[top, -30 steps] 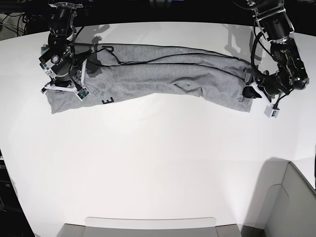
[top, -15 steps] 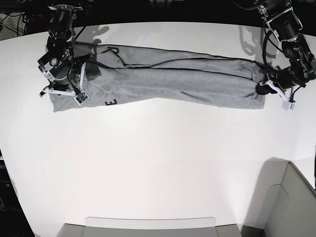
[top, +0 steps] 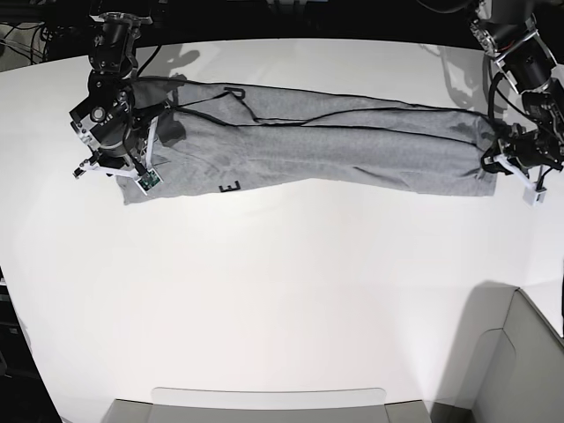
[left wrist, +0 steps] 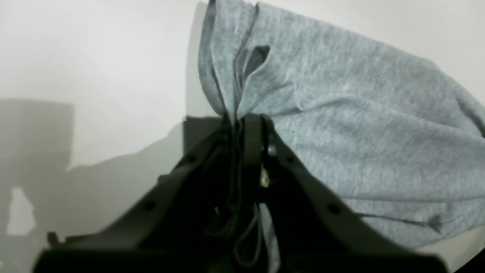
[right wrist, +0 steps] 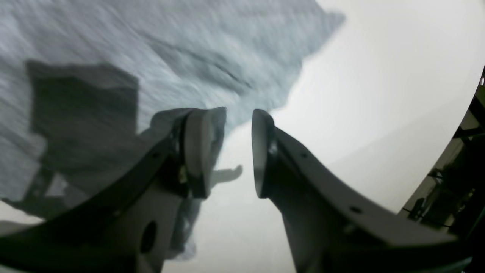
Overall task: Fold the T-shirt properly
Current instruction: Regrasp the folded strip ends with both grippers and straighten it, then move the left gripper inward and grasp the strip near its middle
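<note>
The heather-grey T-shirt (top: 335, 145) lies pulled out in a long band across the far part of the white table (top: 282, 291), with black lettering (top: 231, 187) on its near edge. At the band's right end my left gripper (top: 489, 164) is shut on it. The left wrist view shows the left gripper (left wrist: 244, 118) pinching a bunched fold of the T-shirt (left wrist: 360, 125). My right gripper (top: 122, 164) is over the band's left end. In the right wrist view the right gripper (right wrist: 227, 151) is open; one finger (right wrist: 197, 148) hovers above the T-shirt (right wrist: 151, 45) edge, with bare table between the pads.
A thin dark fold line runs along the shirt between the two arms. A grey tray edge (top: 264, 401) sits at the near table edge. A grey box (top: 529, 361) stands at the near right corner.
My left gripper has shut on the shirt's end and drawn it rightward. The crumpled band is now stretched long and smoother, and its left end has slid right under the right gripper.
</note>
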Robot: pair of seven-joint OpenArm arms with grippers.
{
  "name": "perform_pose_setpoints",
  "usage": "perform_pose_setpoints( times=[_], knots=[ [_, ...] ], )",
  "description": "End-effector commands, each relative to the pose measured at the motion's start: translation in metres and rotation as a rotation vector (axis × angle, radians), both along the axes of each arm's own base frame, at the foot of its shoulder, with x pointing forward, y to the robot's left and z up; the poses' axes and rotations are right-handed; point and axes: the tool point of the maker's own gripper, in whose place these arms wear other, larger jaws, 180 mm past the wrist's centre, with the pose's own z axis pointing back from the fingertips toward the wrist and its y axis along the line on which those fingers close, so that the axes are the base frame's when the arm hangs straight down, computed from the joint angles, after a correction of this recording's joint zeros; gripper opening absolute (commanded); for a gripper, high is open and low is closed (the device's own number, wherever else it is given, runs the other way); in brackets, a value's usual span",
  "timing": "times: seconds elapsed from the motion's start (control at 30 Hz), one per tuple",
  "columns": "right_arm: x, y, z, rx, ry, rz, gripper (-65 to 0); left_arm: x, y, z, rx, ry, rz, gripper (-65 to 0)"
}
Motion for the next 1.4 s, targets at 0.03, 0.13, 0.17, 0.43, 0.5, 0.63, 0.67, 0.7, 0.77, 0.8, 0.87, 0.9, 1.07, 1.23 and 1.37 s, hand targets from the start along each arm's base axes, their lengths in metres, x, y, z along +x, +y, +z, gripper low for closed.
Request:
perform_pose_setpoints(
  times=[0.03, 0.13, 0.17, 0.43, 0.5, 0.63, 0.67, 0.7, 0.77, 0.8, 0.87, 0.9, 1.07, 1.23, 1.37],
  knots=[
    [0.01, 0.008, 0.02, 0.013, -0.073, 0.014, -46.0, -0.028, 0.017, -0.006, 0.07, 0.145, -0.011, -65.0],
    [0.015, 0.02, 0.04, 0.036, -0.146, 0.016, -46.0, -0.028, 0.019, -0.005, 0.074, 0.145, -0.01, -65.0],
    [0.018, 0.024, 0.046, 0.043, -0.171, 0.016, -46.0, -0.028, 0.018, -0.005, 0.073, 0.145, -0.01, -65.0],
    [0.038, 0.028, 0.068, 0.155, -0.326, -0.034, -46.1, -0.019, 0.025, 0.008, 0.119, 0.107, -0.026, -65.0],
    [0.043, 0.019, 0.075, 0.188, -0.383, -0.083, -46.1, -0.006, 0.028, 0.027, 0.181, 0.053, -0.055, -65.0],
    [0.048, -0.005, 0.086, 0.211, -0.461, -0.177, -46.1, -0.002, 0.02, 0.049, 0.259, 0.016, -0.112, -65.0],
    [0.048, -0.009, 0.085, 0.21, -0.462, -0.192, -46.1, -0.002, 0.017, 0.053, 0.269, 0.016, -0.122, -65.0],
    [0.047, -0.013, 0.085, 0.206, -0.461, -0.204, -46.1, 0.002, 0.017, 0.058, 0.285, 0.002, -0.129, -65.0],
    [0.046, -0.016, 0.082, 0.204, -0.452, -0.21, -46.1, 0.008, 0.007, 0.061, 0.284, -0.026, -0.138, -65.0],
    [0.045, -0.017, 0.08, 0.201, -0.448, -0.211, -46.1, 0.011, 0.004, 0.064, 0.288, -0.04, -0.141, -65.0],
    [0.043, -0.017, 0.079, 0.2, -0.442, -0.212, -46.1, 0.016, 0.003, 0.072, 0.308, -0.067, -0.149, -65.0],
    [0.043, -0.016, 0.078, 0.201, -0.44, -0.212, -46.1, 0.02, -0.002, 0.076, 0.313, -0.088, -0.154, -65.0],
    [0.04, -0.016, 0.074, 0.202, -0.428, -0.214, -46.1, 0.022, -0.031, 0.094, 0.357, -0.172, -0.197, -65.0],
    [0.04, -0.016, 0.07, 0.207, -0.416, -0.215, -46.1, 0.013, -0.085, 0.113, 0.399, -0.26, -0.31, -65.0],
    [0.04, -0.015, 0.064, 0.215, -0.4, -0.218, -46.1, 0.004, -0.13, 0.121, 0.386, -0.309, -0.391, -65.0]
  ],
)
